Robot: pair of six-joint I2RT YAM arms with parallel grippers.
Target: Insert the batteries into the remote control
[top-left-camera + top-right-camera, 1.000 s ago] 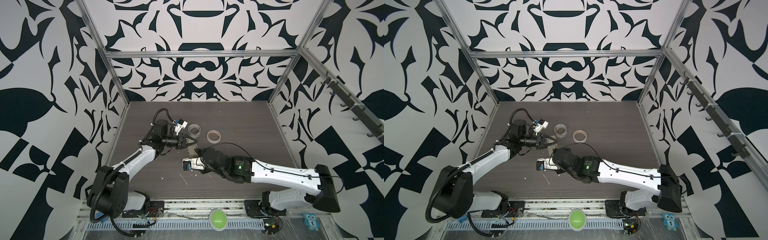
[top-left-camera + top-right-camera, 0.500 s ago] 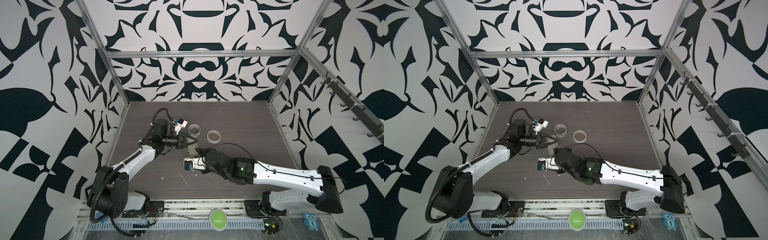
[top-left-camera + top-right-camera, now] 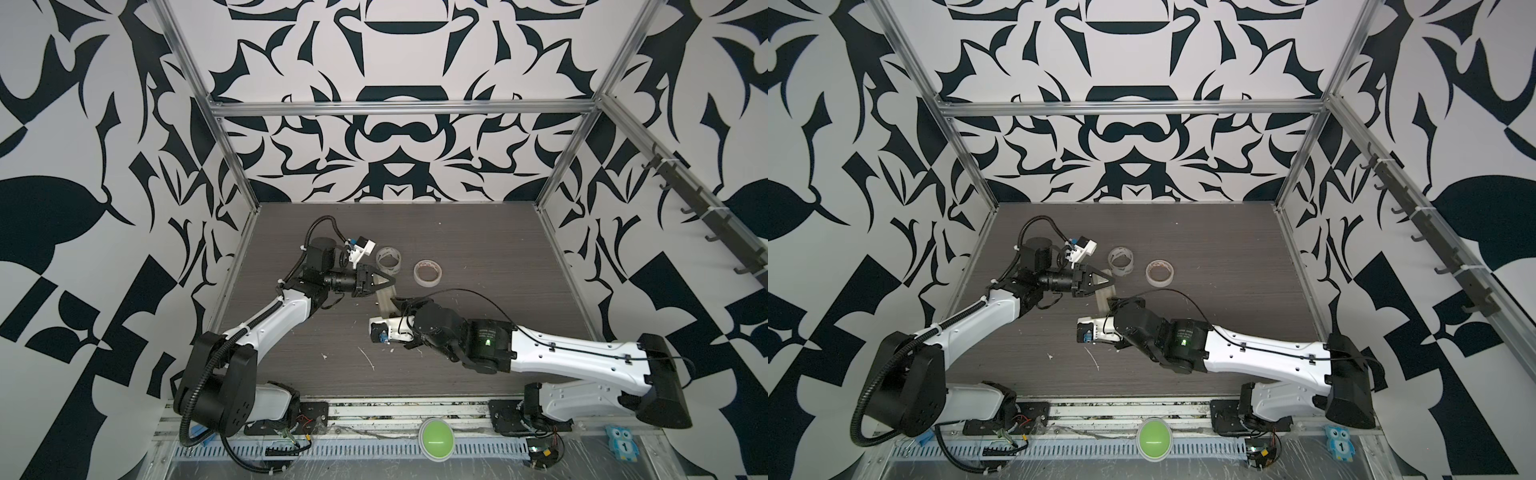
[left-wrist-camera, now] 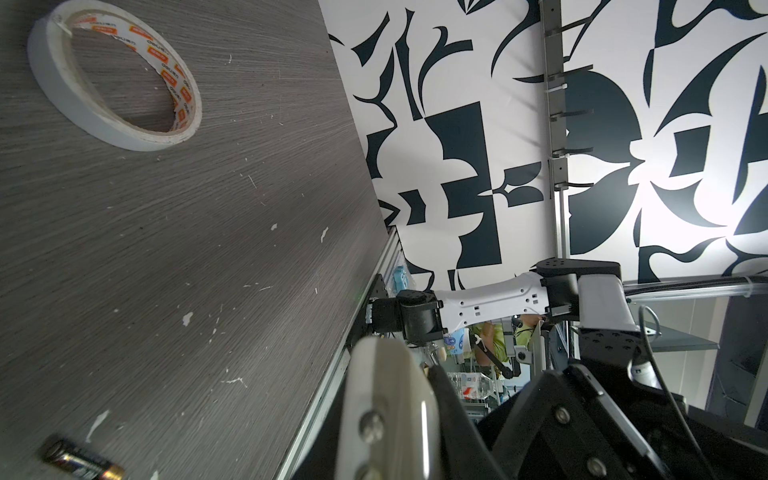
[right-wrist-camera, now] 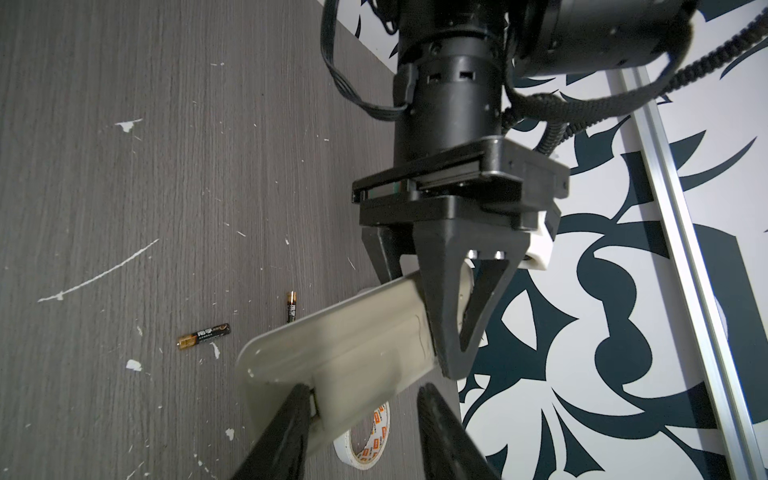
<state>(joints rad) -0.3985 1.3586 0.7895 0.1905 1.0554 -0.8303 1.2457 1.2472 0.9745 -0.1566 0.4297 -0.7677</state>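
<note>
The remote control (image 5: 345, 345), slim and off-white, is held above the table with its back facing the right wrist camera. My left gripper (image 3: 388, 284) is shut on one end of it. My right gripper (image 5: 365, 392) straddles the other end at the raised cover panel. One of its fingers (image 5: 291, 419) touches the panel's edge, while the other stands apart. Two batteries lie on the table below, one (image 5: 203, 336) flat and crosswise, the other (image 5: 291, 307) partly behind the remote. One battery (image 4: 79, 461) shows in the left wrist view. In both top views the remote (image 3: 1104, 297) bridges the two grippers.
A clear tape roll (image 3: 388, 262) and a white tape roll (image 3: 428, 273) lie just behind the grippers; the white roll (image 5: 370, 436) is to the right of the remote. White paint flecks (image 3: 368, 357) dot the dark table. The left wall's frame rail (image 3: 232, 266) runs close to the left arm.
The right arm's forearm has shifted slightly while its gripper stays at the remote's end. The left arm has kept still, holding the remote.
</note>
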